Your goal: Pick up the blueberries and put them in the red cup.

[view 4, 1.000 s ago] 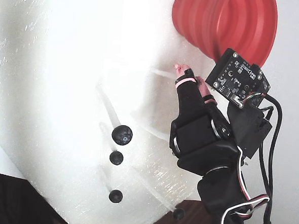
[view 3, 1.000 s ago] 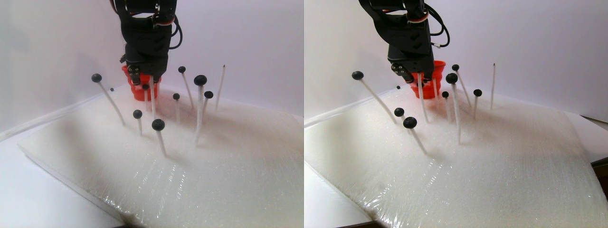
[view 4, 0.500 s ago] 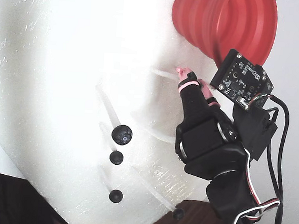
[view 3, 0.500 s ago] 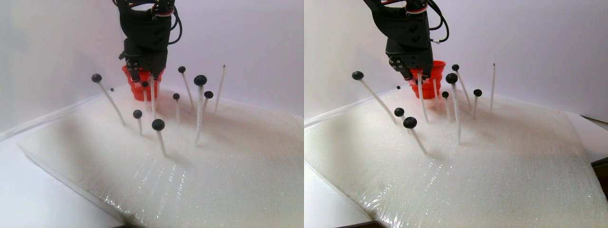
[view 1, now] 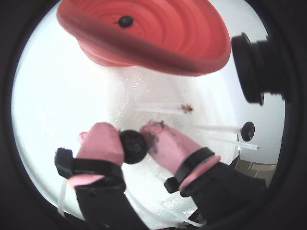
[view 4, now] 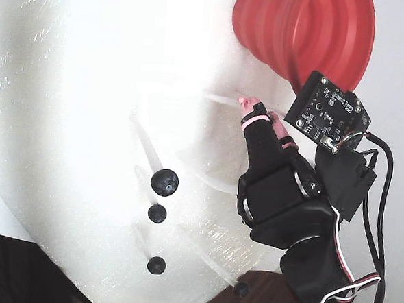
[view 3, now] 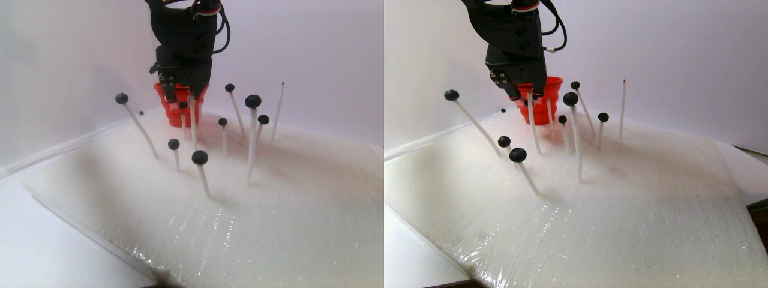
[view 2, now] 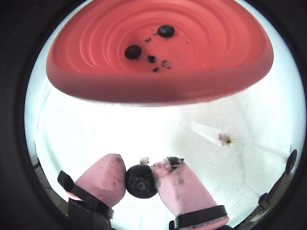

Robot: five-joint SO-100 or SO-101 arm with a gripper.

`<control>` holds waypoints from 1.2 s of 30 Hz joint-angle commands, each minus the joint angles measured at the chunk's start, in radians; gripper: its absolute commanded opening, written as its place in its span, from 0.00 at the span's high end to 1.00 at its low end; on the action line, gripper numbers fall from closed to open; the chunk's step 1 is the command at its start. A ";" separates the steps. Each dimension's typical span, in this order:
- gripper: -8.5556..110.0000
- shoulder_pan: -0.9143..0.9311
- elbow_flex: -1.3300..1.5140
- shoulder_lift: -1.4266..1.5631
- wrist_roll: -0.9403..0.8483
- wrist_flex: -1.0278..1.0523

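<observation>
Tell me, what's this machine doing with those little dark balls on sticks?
The arm is picking blueberries off thin white sticks stuck in a foam sheet and dropping them into a red cup. Right now its gripper, with pink-tipped fingers, is shut on one berry just short of the cup. Two berries already lie inside, and several are on their sticks.

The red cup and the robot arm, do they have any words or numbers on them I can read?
None: no word, number or sign can be read in any view.
The red cup shows only plain ribs.
The black circuit board on the arm may carry tiny print, but it is too small and blurred to read.
</observation>
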 commanded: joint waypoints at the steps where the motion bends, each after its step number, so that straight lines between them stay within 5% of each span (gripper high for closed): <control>1: 0.84 -0.005 0.012 0.152 -0.006 0.012; 36: 0.84 0.012 0.020 0.318 -0.015 0.192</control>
